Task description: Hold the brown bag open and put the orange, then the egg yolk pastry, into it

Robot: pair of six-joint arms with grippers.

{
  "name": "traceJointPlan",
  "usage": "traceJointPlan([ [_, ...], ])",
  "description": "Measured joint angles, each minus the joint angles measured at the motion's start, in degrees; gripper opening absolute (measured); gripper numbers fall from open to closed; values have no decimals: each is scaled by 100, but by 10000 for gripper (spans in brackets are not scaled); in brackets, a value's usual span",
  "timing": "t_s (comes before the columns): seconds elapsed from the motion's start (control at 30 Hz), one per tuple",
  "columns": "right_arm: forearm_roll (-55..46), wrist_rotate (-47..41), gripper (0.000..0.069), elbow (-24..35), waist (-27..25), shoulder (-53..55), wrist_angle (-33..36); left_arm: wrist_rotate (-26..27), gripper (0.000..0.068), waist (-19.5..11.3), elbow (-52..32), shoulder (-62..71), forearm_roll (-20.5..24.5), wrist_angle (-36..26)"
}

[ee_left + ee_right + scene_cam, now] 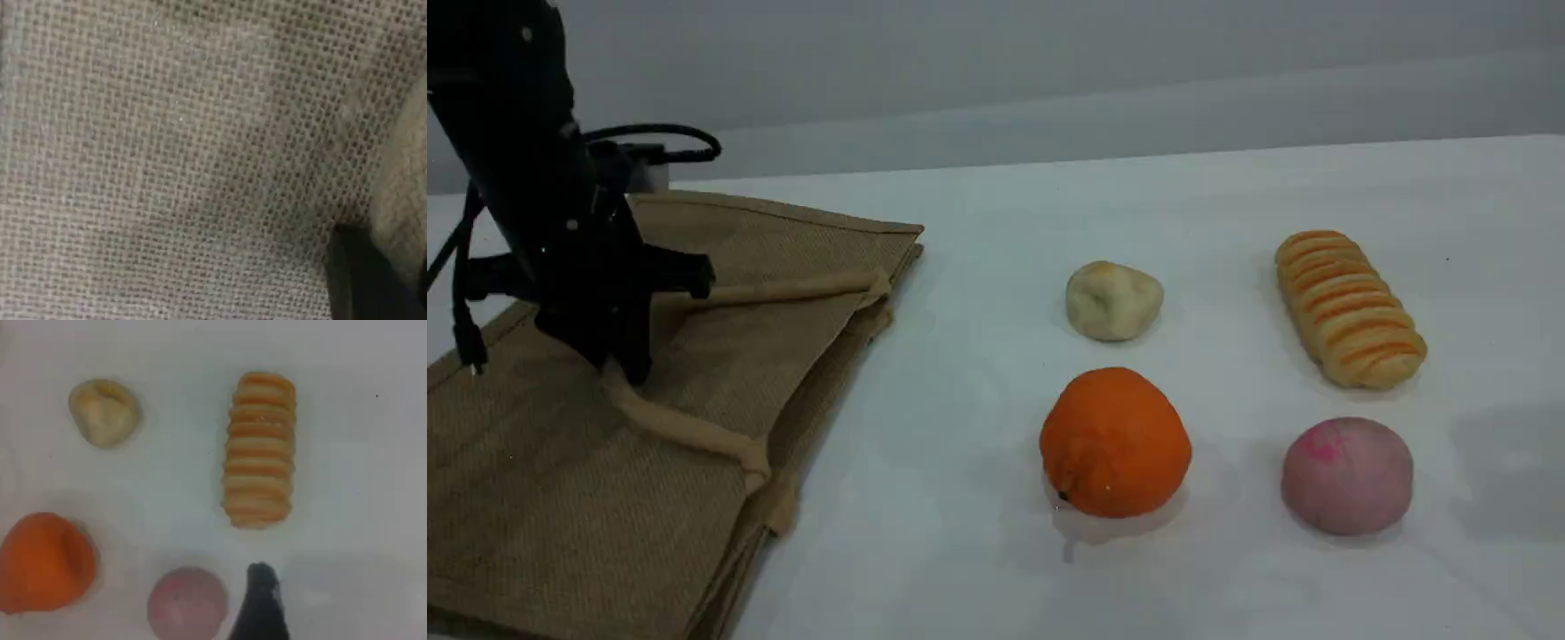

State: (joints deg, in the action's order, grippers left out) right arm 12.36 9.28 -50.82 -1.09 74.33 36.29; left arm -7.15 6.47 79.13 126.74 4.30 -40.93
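The brown bag [560, 498] lies flat at the table's left. My left gripper [624, 364] presses down on it at the top of the upper beige handle [685, 431] and is shut on that handle. The left wrist view is filled with jute weave, one dark fingertip [360, 280] beside the beige handle [407, 187]. The orange [1114, 442] rests right of the bag, with the egg yolk pastry [1113, 300] behind it. High over the food, my right arm shows one dark fingertip [261, 600] with nothing in it; the orange [43, 561] and pastry [103, 412] lie below.
A long orange-striped bread roll [1350, 308] lies at the far right, and a pink round bun [1347, 475] sits in front of it. The held beige handle's other end lies across the bag's far side. A black cable [658, 133] loops behind the left arm.
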Motion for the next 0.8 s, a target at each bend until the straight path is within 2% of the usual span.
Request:
traceJointPlan([
  [0.27,52,0,503,0,0,0,-5,606,78,0,1153,-6,-55,-1437],
  [0.37,123,39,503,0,0,27,-34,843,78,0,1745,-10,-308,-2024],
  [0.5,180,39,503,0,0,144,-34,877,78,0,2549,-10,-625,-2759],
  [0.7,393,230,503,0,0,442,-60,963,78,0,3528,-92,-610,-2930],
  [0.8,613,465,503,0,0,594,-94,1057,78,5,3712,-315,-627,-2912],
])
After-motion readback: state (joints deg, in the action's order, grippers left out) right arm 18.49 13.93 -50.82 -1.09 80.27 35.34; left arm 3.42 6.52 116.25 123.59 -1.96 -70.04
